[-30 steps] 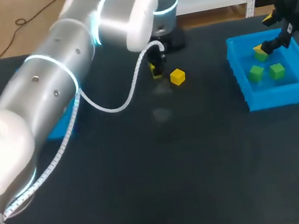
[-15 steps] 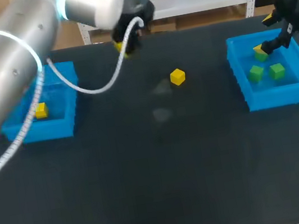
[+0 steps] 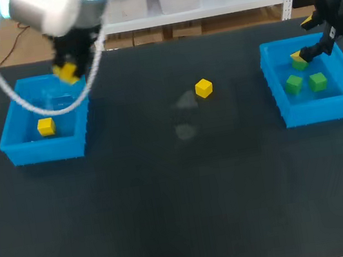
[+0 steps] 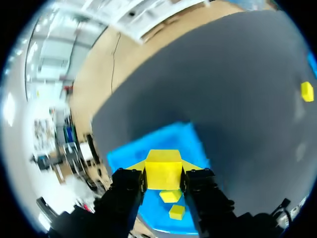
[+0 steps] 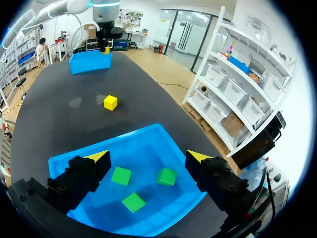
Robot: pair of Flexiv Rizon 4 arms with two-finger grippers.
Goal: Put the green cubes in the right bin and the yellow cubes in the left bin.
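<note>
My left gripper (image 3: 68,74) hangs over the far side of the left blue bin (image 3: 44,150), shut on a yellow cube (image 3: 66,71). In the left wrist view that held cube (image 4: 163,168) sits between the fingers, above the bin (image 4: 148,148). One yellow cube (image 3: 45,127) lies in this bin. Another yellow cube (image 3: 203,87) rests on the dark table near the middle. My right gripper (image 5: 148,157) stands open over the right blue bin (image 5: 124,139), with nothing between its fingers. Three green cubes (image 5: 121,175) (image 5: 167,176) (image 5: 133,202) lie inside it.
The two bins (image 3: 322,110) stand at opposite ends of the black table top (image 3: 182,198). A white cable (image 3: 38,109) loops down from my left arm over the left bin.
My left arm has swung from the table's middle to the left, carrying the yellow cube to above the left bin. The right arm has kept still.
</note>
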